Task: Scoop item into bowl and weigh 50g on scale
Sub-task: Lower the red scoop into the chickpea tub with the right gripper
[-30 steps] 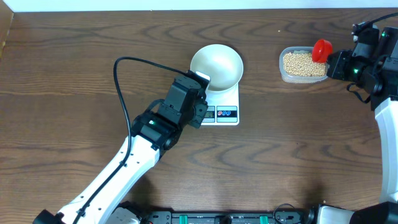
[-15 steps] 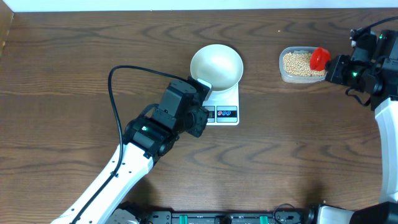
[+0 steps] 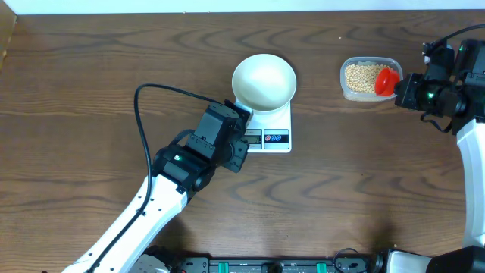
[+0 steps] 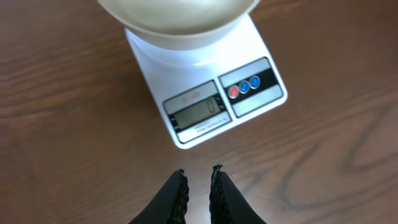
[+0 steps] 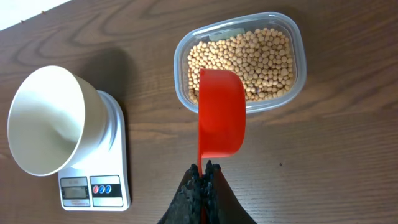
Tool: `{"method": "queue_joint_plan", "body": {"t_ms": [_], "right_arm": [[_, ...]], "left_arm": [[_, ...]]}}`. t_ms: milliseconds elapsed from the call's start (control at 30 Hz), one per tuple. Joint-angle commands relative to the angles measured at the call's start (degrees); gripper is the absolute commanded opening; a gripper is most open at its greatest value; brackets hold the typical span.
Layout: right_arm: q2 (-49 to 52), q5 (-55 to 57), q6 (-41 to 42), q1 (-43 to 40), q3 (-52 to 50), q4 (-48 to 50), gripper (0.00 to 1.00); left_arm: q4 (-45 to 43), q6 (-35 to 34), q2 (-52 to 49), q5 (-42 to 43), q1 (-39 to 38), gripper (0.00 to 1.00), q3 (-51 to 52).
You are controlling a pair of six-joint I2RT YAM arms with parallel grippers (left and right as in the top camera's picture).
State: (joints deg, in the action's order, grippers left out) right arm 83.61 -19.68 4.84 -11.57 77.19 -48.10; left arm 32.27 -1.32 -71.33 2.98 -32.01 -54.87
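While the right gripper (image 5: pixel 202 180) is clamped tight on the thin handle of a red scoop (image 5: pixel 221 112), the scoop's cup hangs over the near rim of a clear plastic tub (image 5: pixel 301 68). The tub holds all the tan-yellow beans (image 5: pixel 249 56) in view. Whether any beans lie in the scoop cannot be told.

The white bowl (image 3: pixel 264 80) sits empty on the back of the white scale (image 4: pixel 155 68), well to the left of the tub on the brown wood-grain table (image 3: pixel 91 76).

The left gripper (image 4: pixel 199 186) hovers just in front of the scale's front edge, its dark fingers only a narrow slit apart and holding nothing.

On the scale's front strip the grey display (image 4: pixel 198 112) is lit with faint digits – too pale to read – under a line of reddish print that is too small to make out. Beside it sit small round buttons (image 4: pixel 244 87), red and blue; no brand name is legible.
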Motion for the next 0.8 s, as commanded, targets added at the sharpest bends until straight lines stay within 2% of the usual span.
{"method": "queue_joint_plan", "body": {"t_ms": [0, 133, 233, 267, 767], "right_arm": [[-0.9, -0.3, -1.2, -0.4, 1.0, 0.5, 0.01], [-0.9, -0.4, -1.1, -0.4, 1.0, 0.5, 0.01], [-0.9, -0.4, -1.1, -0.4, 1.0, 0.3, 0.01], [-0.9, -0.4, -1.1, -0.4, 1.0, 0.2, 0.01], [-0.9, 0.2, -2.3, -0.4, 1.1, -1.7, 0.01]], "left_arm": [[-0.3, -0.5, 0.6, -2.9, 0.5, 0.32, 0.5], [0.0, -0.5, 0.1, -2.8, 0.4, 0.44, 0.5], [0.3, -0.5, 0.1, -2.8, 0.4, 0.75, 0.5], [0.3, -0.5, 0.1, -2.8, 0.4, 0.99, 0.5], [0.3, -0.5, 0.1, -2.8, 0.4, 1.0, 0.5]]}}
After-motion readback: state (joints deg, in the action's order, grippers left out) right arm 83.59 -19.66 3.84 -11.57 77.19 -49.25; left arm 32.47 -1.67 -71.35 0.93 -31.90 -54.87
